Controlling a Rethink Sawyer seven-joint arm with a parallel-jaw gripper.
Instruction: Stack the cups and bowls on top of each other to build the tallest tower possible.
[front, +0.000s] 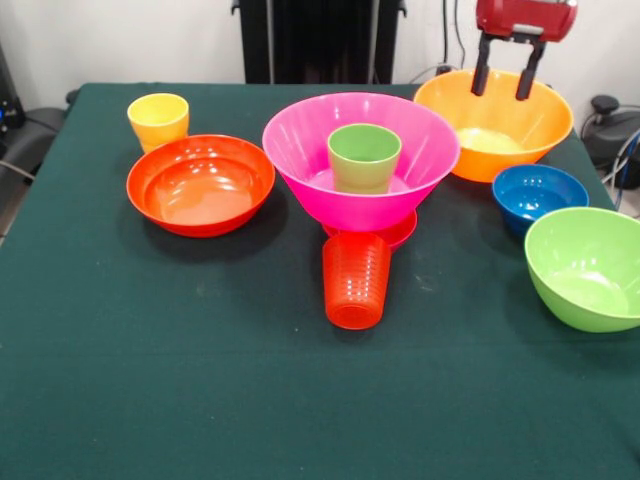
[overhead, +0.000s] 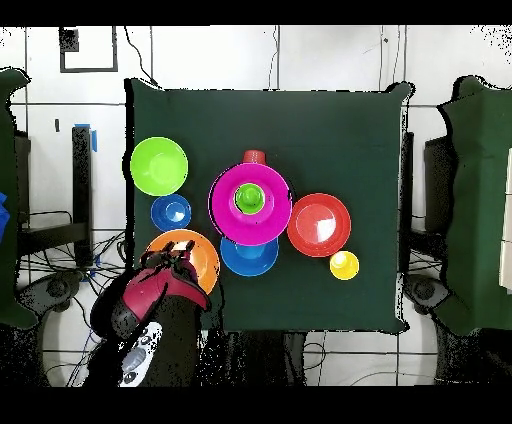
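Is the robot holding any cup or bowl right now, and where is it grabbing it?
No, nothing is held. The hand hangs open above the large yellow-orange bowl, with its two fingers apart and nothing between them.

Three small plastic cups: yellow (front: 158, 120), light green (front: 364, 157), ribbed orange-red (front: 356, 280). Seven glossy plastic bowls: pink (front: 300, 150), yellow-orange (front: 500, 140), red-orange (front: 200, 185), medium blue (overhead: 248, 258), lime (front: 587, 265), dark blue (front: 540, 195), magenta (front: 400, 235).

Red-bodied gripper (front: 505, 78) with two straight black fingers (front: 481, 66).
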